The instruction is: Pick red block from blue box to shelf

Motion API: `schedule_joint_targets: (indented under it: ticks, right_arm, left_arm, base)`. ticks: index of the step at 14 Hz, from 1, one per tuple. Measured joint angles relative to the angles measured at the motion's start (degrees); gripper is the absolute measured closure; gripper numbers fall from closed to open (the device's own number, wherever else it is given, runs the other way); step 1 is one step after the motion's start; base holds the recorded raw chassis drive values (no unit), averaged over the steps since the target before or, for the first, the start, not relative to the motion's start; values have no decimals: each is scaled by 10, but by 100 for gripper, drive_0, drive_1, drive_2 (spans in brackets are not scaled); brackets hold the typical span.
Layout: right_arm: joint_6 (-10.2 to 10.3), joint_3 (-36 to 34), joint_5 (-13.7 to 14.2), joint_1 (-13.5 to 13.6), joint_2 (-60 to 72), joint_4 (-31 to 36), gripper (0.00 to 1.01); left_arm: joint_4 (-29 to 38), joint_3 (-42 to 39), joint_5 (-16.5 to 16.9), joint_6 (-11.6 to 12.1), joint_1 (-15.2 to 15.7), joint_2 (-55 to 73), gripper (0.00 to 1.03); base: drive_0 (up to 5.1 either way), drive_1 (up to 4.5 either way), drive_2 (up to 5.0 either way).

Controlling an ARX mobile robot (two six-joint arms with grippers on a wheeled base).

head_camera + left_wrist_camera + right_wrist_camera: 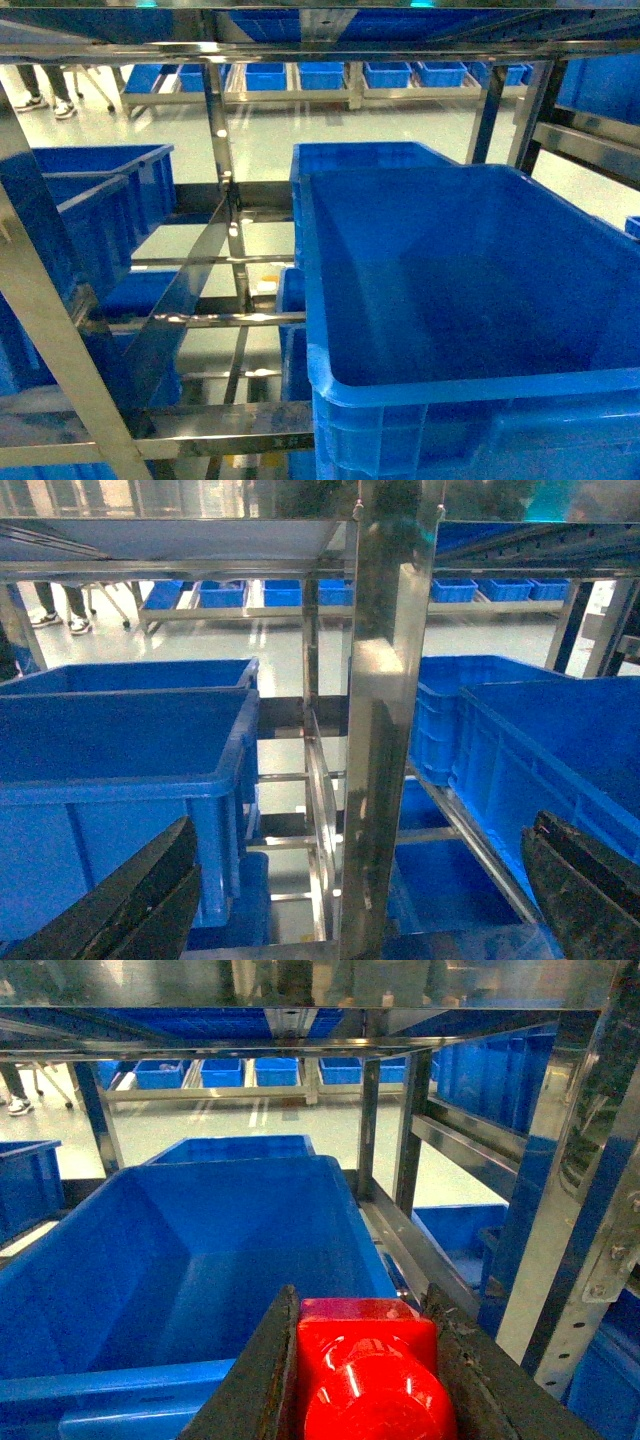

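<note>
The right pincer [365,1380] is closed tight on the red block [368,1375], its two dark fingers [255,1380] pressing either side. The left pincer [345,900] is spread wide with nothing between its fingers, one at each lower corner of its wrist view.

Head cam sits close behind the shelf [240,250], tilted down into a big blue crate [470,290] at 4 o'clock. Both wrist cams look level through the rack; the right one shares that crate [190,1260], and all three catch the far bins at 12.
</note>
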Motion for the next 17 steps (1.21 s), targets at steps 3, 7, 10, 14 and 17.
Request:
schedule_joint_targets:
  ticks: [3,7,10,14,17]
  right_arm:
    - [0,0,0,0,0,0,73]
    - [0,0,0,0,0,0,73]
    - [0,0,0,0,0,0,73]
    - [0,0,0,0,0,0,73]
    - [0,0,0,0,0,0,73]
  left_arm:
    - [0,0,0,0,0,0,5]
    - [0,0,0,0,0,0,5]
    - [0,0,0,0,0,0,5]
    - [0,0,0,0,0,0,5]
    - [0,0,0,0,0,0,5]
  base:
    - [-5,419,-429]
    - [0,0,0]
    - [0,0,0]
    - [0,0,0]
    - [0,0,0]
